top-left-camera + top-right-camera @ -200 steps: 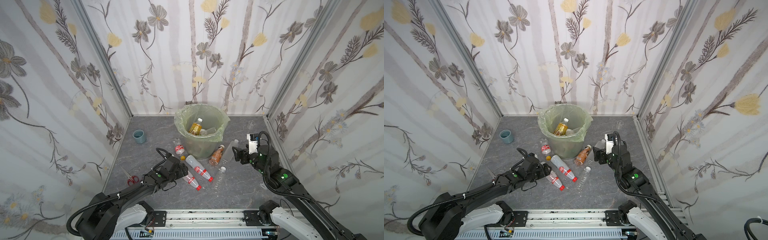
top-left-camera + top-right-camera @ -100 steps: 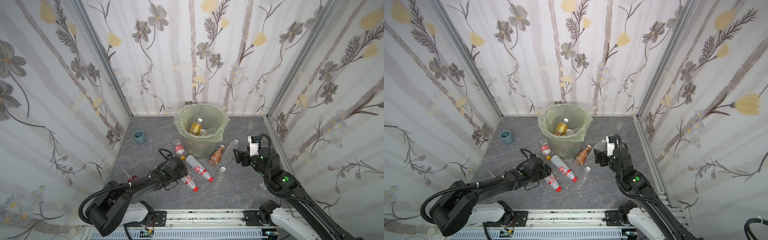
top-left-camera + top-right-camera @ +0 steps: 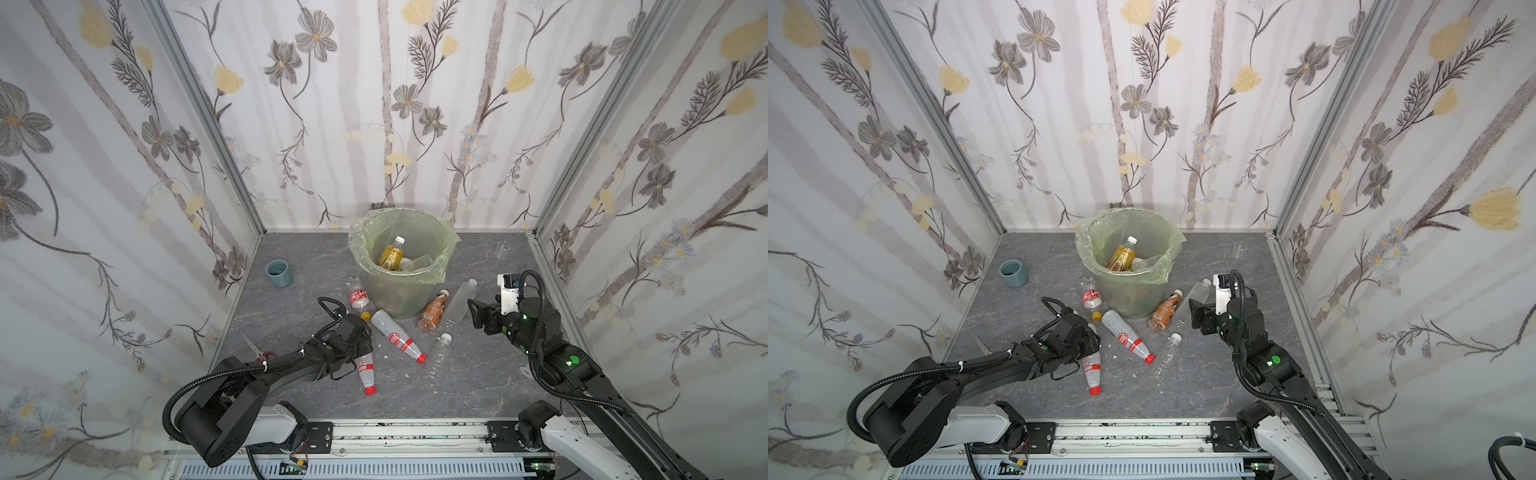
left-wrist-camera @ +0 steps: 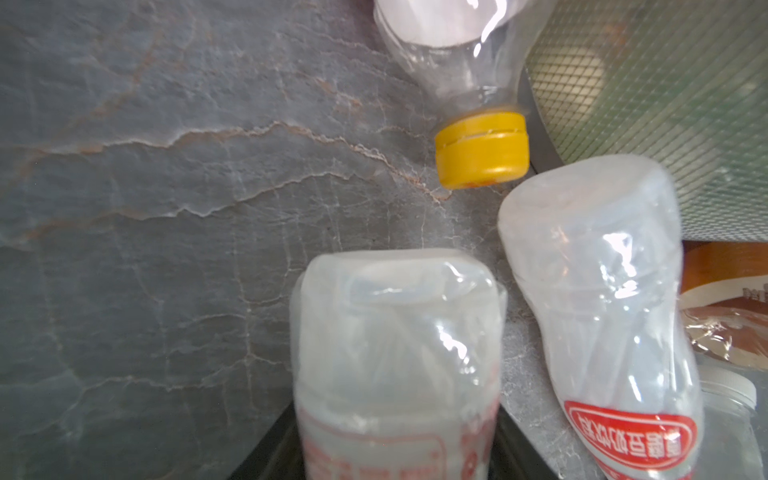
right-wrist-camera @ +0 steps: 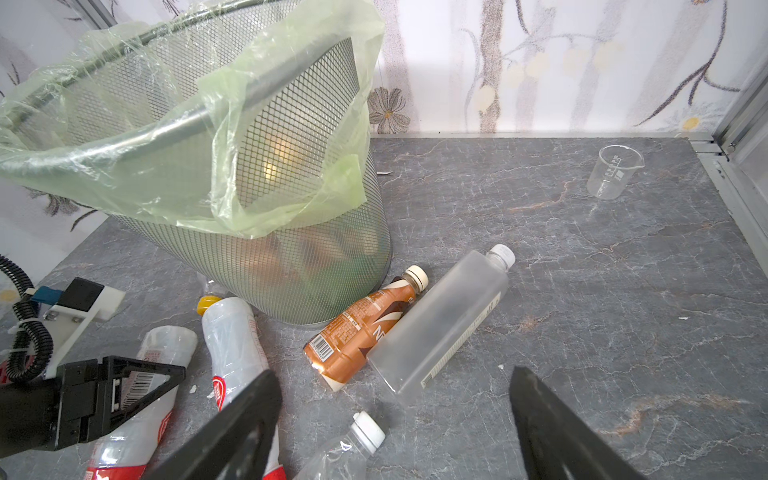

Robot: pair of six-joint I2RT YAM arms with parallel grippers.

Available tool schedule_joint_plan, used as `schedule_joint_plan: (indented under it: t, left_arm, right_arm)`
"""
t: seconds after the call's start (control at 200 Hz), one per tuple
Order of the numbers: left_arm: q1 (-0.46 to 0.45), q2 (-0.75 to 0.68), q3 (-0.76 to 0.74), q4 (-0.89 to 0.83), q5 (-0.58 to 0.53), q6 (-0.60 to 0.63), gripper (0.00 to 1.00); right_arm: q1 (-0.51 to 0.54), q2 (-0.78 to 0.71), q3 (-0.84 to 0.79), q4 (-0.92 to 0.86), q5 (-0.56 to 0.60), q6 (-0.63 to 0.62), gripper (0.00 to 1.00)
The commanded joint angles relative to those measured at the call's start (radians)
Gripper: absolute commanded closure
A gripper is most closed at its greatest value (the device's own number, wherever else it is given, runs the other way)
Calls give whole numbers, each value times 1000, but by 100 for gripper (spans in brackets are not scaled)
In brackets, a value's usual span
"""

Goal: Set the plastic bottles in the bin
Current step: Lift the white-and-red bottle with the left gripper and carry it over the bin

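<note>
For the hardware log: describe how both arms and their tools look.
The left arm and right arm look alike: glossy black links on white base segments, each trailed by a black corrugated hose. Round green dots mark the joints. A white block with a blue part sits at each wrist. The left tool and right tool have black fingers; the left's are hollow triangular frames.

Upright green-lined mesh bin [image 3: 399,296] holding orange bottle [image 3: 389,256], brown bottle [image 3: 432,312], frosted bottle [image 3: 458,301], red-capped bottles [image 3: 397,338] lying near base

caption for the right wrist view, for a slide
open right claw frames a brown bottle and frosted bottle lying beside the bin
</note>
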Motion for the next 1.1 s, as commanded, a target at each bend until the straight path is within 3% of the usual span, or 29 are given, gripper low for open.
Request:
schedule_joint_plan:
  t: [0.0,0.22,0.535,0.785,1.1]
  left_arm:
    - [0,-13,-4,-43,15,23,47]
    - [1,-47,3,-76,18,52,52]
    - [19,-200,101,-235,-18,165,52]
    - [48,-302,250,-396,-96,298,52]
    - [87,-338,505,-456,-173,519,54]
  right_arm:
    - [-1,1,-3,18,13,10,13]
    - [-1,-1,-6,16,14,10,13]
    - [-3,-4,-6,11,20,10,13]
    - [-4,-14,-12,3,33,7,13]
    - [-6,-10,-12,3,31,4,13]
